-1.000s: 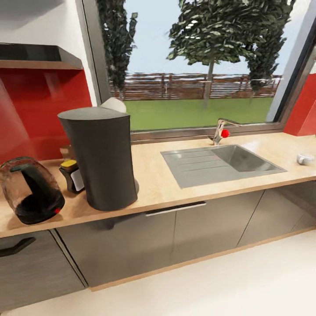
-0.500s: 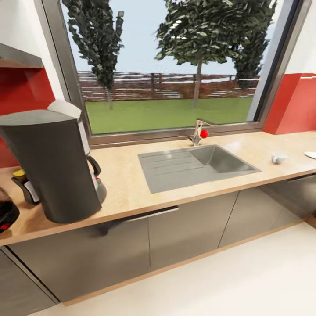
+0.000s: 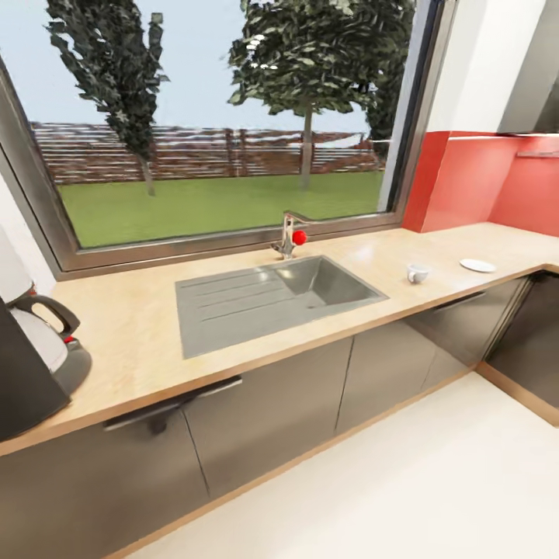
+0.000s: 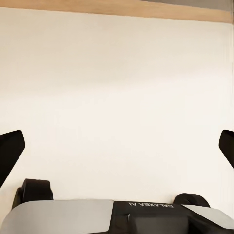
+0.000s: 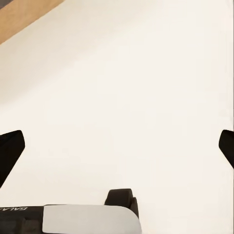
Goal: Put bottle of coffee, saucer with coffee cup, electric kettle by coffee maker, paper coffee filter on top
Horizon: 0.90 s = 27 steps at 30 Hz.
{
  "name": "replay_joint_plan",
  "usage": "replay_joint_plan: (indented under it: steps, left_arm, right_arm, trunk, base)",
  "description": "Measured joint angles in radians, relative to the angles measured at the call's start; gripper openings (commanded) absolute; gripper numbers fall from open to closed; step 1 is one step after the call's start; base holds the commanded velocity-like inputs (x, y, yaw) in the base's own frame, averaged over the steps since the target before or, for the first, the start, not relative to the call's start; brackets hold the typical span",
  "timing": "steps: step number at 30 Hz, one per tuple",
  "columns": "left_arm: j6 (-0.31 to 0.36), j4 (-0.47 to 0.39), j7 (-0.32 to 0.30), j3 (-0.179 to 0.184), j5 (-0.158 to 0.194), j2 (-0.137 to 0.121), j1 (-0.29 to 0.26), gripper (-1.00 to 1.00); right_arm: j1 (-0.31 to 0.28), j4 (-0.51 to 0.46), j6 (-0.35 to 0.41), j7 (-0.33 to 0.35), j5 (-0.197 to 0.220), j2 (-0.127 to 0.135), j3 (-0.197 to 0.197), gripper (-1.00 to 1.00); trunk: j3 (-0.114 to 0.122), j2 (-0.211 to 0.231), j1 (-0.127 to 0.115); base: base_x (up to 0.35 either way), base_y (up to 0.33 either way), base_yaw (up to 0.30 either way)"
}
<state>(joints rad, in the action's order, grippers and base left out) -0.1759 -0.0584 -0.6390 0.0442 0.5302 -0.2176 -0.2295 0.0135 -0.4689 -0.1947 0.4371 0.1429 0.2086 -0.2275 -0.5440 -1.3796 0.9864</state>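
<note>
The coffee maker stands at the far left of the kitchen countertop in the head view, cut off by the frame, its carafe with black handle showing. Far to the right on the same countertop, a small white coffee cup sits apart from the flat white saucer. My left gripper is open over pale floor, fingertips spread wide at the frame sides. Over the same floor, my right gripper is open too, with nothing between its fingers.
A steel sink with drainboard and a tap with a red knob sits mid-counter under a large window. Grey cabinet fronts run below. The counter turns a corner at the right by a red backsplash. Pale floor lies in front.
The head view has swung to the right: the kettle and coffee jar have left the picture, the coffee maker has slid to the left edge, and the saucer has fully come in.
</note>
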Motion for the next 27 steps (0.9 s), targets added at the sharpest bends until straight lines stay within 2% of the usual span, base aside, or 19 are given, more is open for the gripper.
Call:
replay_joint_plan:
  steps: [19,27]
  left_arm:
    - [0.0,0.0,0.0,0.0,0.0,0.0,0.0,1.0]
    - [0.0,0.0,0.001,0.0,0.0,0.0,0.0,1.0]
  right_arm:
    - [0.0,0.001,0.0,0.0,0.0,0.0,0.001,1.0]
    - [0.0,0.001,-0.005,-0.001,0.0,-0.001,0.0,1.0]
  trunk:
    - [0.0,0.0,0.0]
    - [0.0,0.0,0.0]
  base:
    - [0.127,-0.313,-0.282]
    - [0.216,-0.276,-0.072]
